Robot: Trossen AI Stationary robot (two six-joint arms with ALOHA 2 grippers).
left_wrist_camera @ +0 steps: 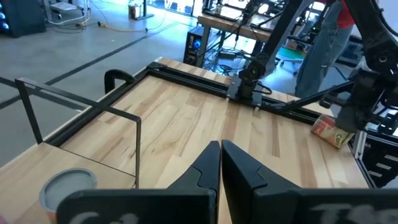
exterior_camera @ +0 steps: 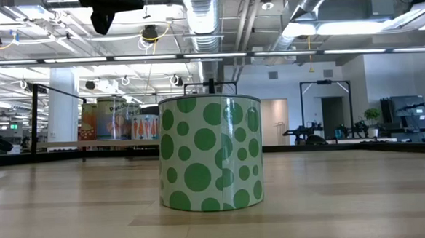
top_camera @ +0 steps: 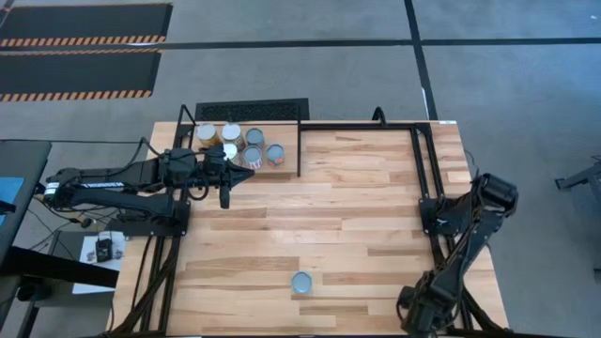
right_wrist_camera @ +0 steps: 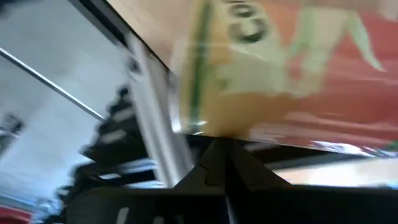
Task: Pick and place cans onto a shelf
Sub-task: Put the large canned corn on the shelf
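Six cans [top_camera: 240, 143] sit together on the shelf [top_camera: 285, 143] at the table's [top_camera: 357, 216] far left corner. One can [top_camera: 302, 283] stands alone near the near edge. The left gripper [top_camera: 224, 198] hangs clenched and empty beside the shelf. The right gripper [right_wrist_camera: 219, 163] is clenched off the near right corner.

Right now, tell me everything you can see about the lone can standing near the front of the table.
The lone can is a short cylinder standing upright on the plank tabletop, well away from the shelf where the other cans are grouped. From above, its round top looks bluish-grey with a paler rim. The low view shows a cream side label covered in green dots of mixed sizes. Nothing touches it except the table; neither end effector is near it.
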